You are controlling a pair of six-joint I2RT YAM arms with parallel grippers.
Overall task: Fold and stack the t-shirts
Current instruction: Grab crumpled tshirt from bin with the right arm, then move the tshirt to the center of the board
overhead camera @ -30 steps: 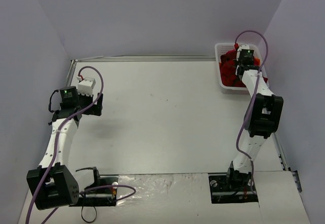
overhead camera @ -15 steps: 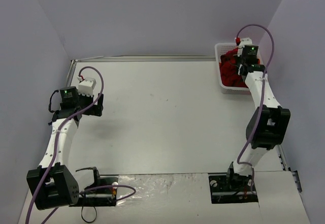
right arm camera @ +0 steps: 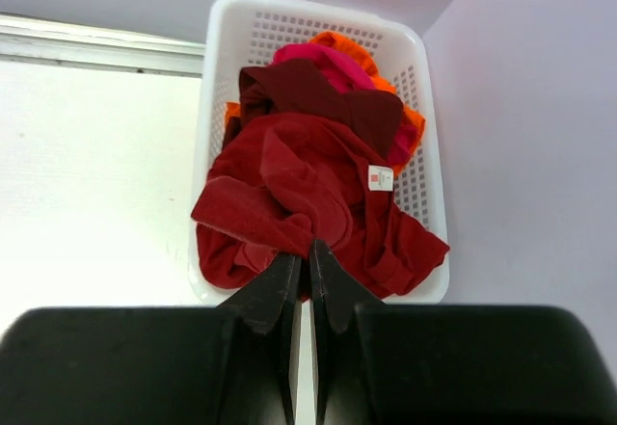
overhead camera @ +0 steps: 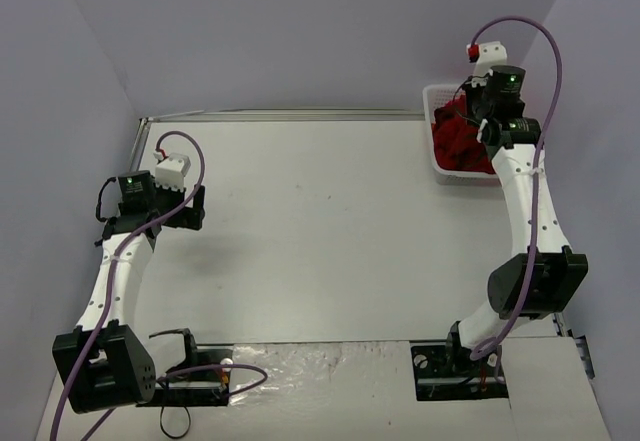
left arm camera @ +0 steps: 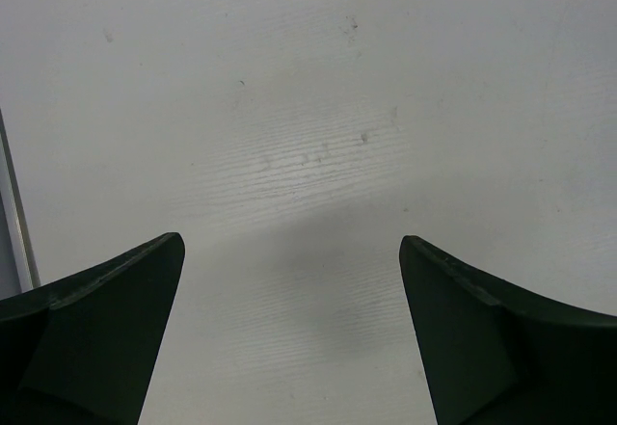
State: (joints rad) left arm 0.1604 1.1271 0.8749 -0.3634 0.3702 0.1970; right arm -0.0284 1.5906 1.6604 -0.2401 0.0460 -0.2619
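Several t-shirts lie heaped in a white mesh basket point(right arm camera: 289, 9) at the table's far right corner. A dark red t-shirt point(right arm camera: 299, 179) is on top, with brighter red-orange ones point(right arm camera: 345, 44) under it at the back. My right gripper point(right arm camera: 307, 250) is shut on a bunched fold of the dark red t-shirt and holds it up over the basket; in the top view the right gripper point(overhead camera: 478, 119) is above the t-shirt heap point(overhead camera: 458, 143). My left gripper point(left arm camera: 291, 247) is open and empty over the bare table, at the left in the top view point(overhead camera: 195, 206).
The basket point(overhead camera: 432, 96) stands against the right wall. A metal rail point(overhead camera: 280, 115) runs along the table's far edge and another along the left edge point(left arm camera: 14, 213). The white tabletop point(overhead camera: 320, 231) lies between the arms.
My right arm has risen and stretched farther over the basket, drawing the dark red t-shirt upward. The left arm has not moved.
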